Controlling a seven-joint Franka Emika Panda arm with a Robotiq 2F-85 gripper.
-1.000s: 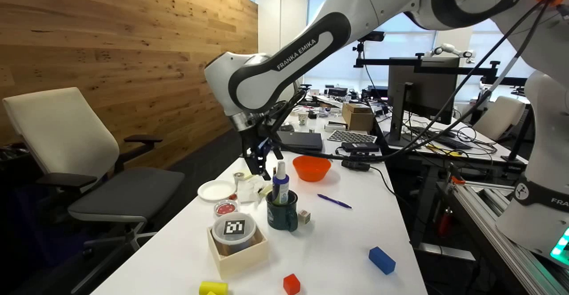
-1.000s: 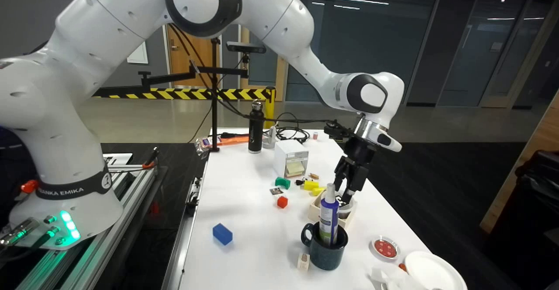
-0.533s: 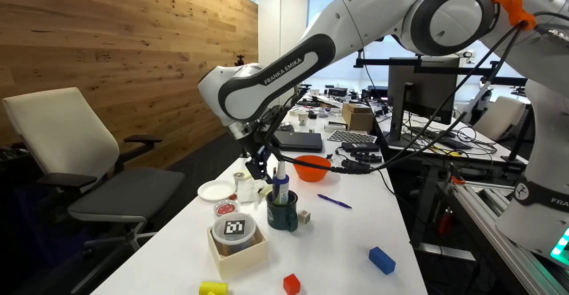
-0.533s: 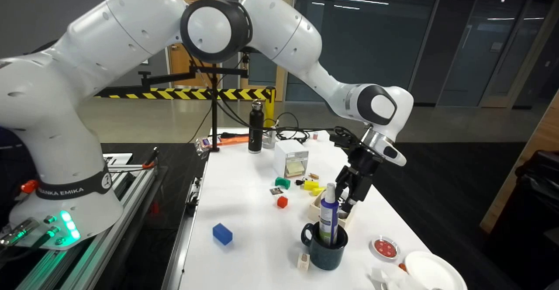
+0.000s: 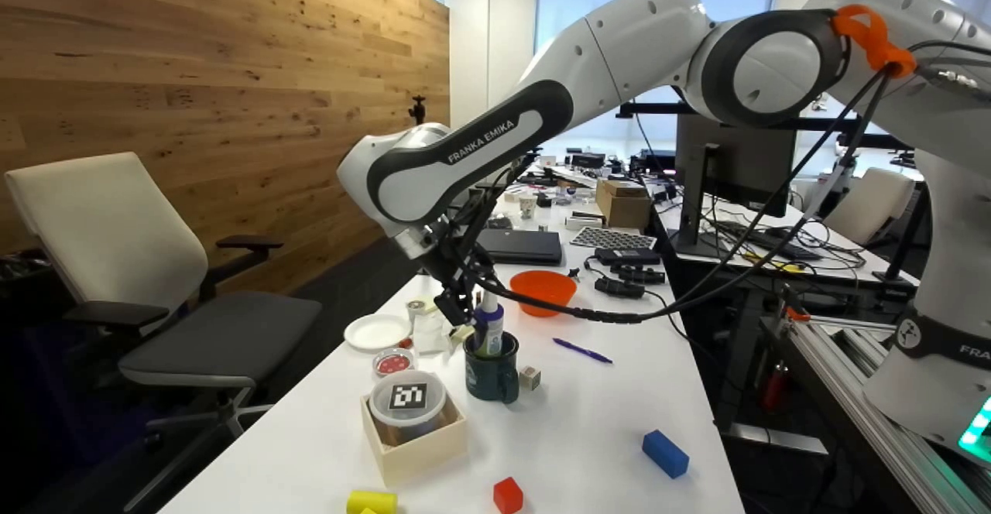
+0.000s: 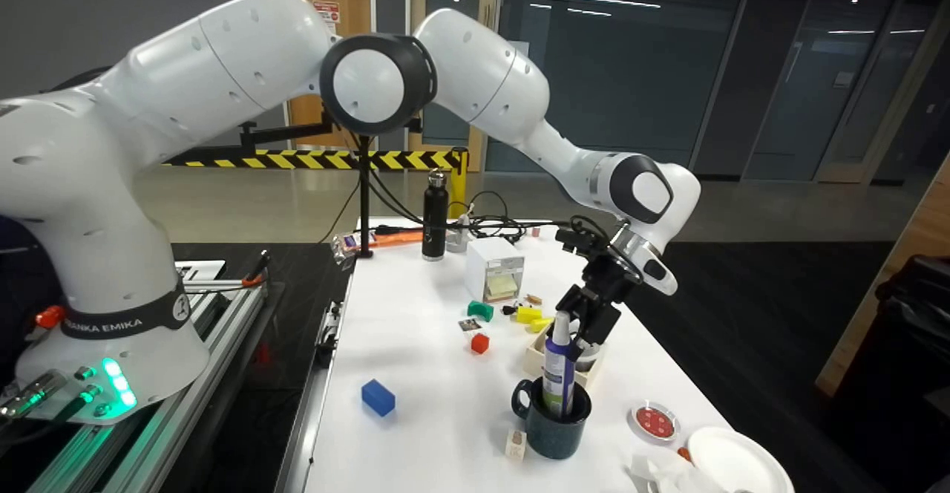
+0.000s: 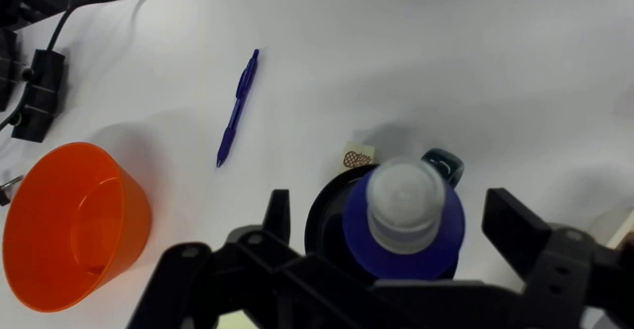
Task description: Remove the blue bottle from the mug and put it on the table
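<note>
Between the wide-parted jaws of the empty black gripper [image 7: 389,215], a cylindrical blue bottle [image 6: 557,378] is standing in a dark-green mug [image 6: 554,433].

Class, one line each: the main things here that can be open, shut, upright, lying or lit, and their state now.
Blue bottle: capped, roughly upright, standing in the mug.
Mug: upright, holding the bottle.
Hand: open, spread either side of the bottle, not gripping.
Orange bowl: open side up.
Purple pen: lying flat.
Wooden box: open-topped, tub inside.
Black flask: upright, capped.
Base lights: lit green.
</note>
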